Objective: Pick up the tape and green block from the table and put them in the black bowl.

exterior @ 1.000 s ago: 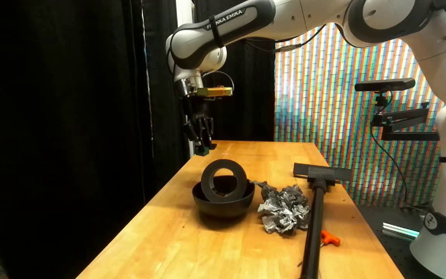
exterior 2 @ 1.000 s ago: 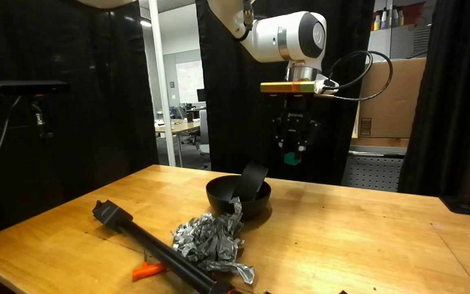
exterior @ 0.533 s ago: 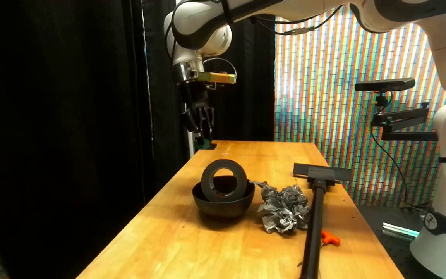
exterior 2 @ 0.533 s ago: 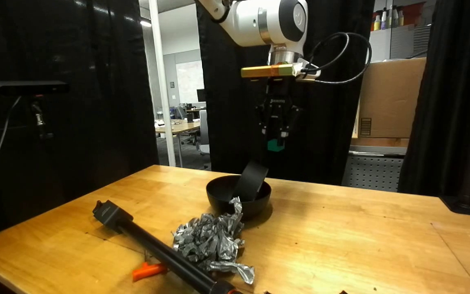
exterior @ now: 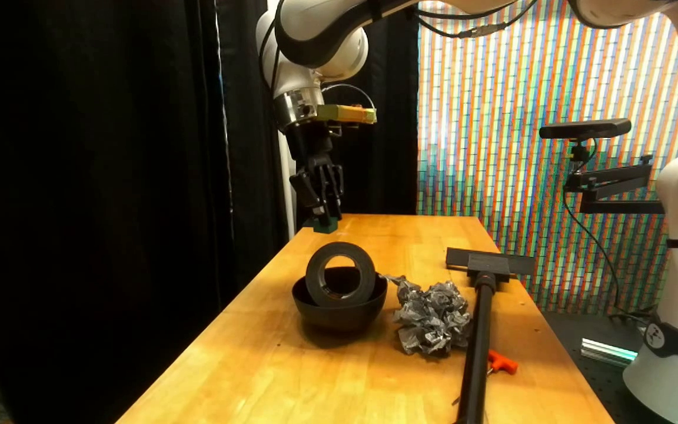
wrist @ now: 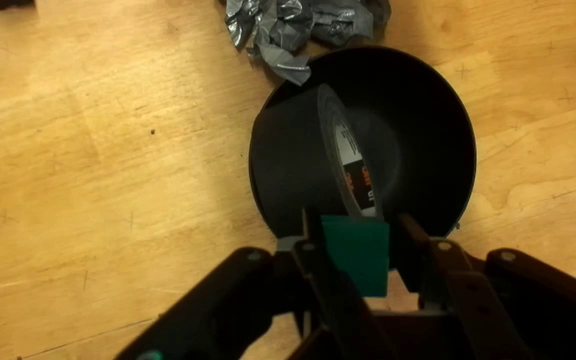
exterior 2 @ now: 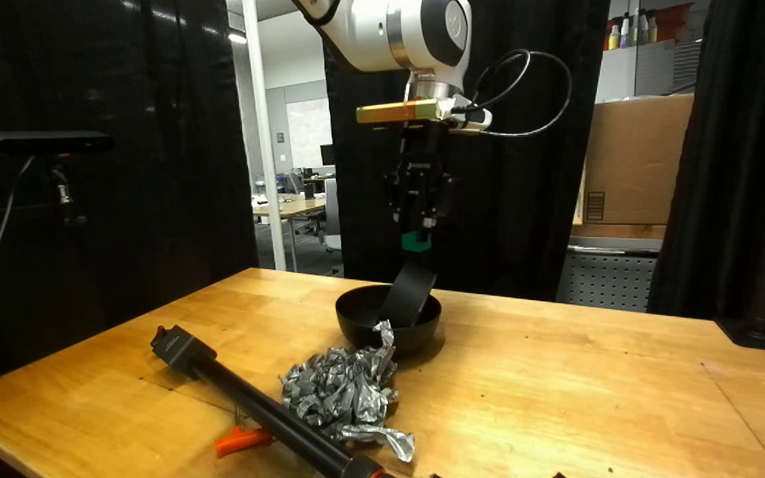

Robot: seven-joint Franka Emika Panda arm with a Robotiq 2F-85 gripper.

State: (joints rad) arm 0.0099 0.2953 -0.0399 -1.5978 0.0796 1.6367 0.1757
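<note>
The green block (wrist: 363, 255) is pinched between the fingers of my gripper (wrist: 358, 235), which is shut on it. In both exterior views the block (exterior 2: 416, 241) hangs in the air, a little above the tape (exterior 2: 408, 295). That black roll leans tilted inside the black bowl (exterior 2: 353, 325), its upper part rising over the rim; its centre hole faces the camera in an exterior view, where the ring (exterior: 316, 280) shows clearly. Seen from the wrist, the bowl (wrist: 433, 145) lies beyond the fingertips, and the tape (wrist: 293, 155) fills its left half. Gripper and block cover the bowl's near edge.
Crumpled silvery tape (exterior 2: 342, 392) lies against the bowl's side, one strip reaching the rim. A black T-shaped tool (exterior: 480, 330) stretches along the wooden table (exterior: 245, 365), with an orange-handled tool (exterior: 502, 362) beside it. Black curtains (exterior 2: 509, 265) hang behind the table.
The gripper has carried the green block sideways to over the bowl, rising first and then dipping slightly. Bowl, tape and the other things on the table have stayed put.
</note>
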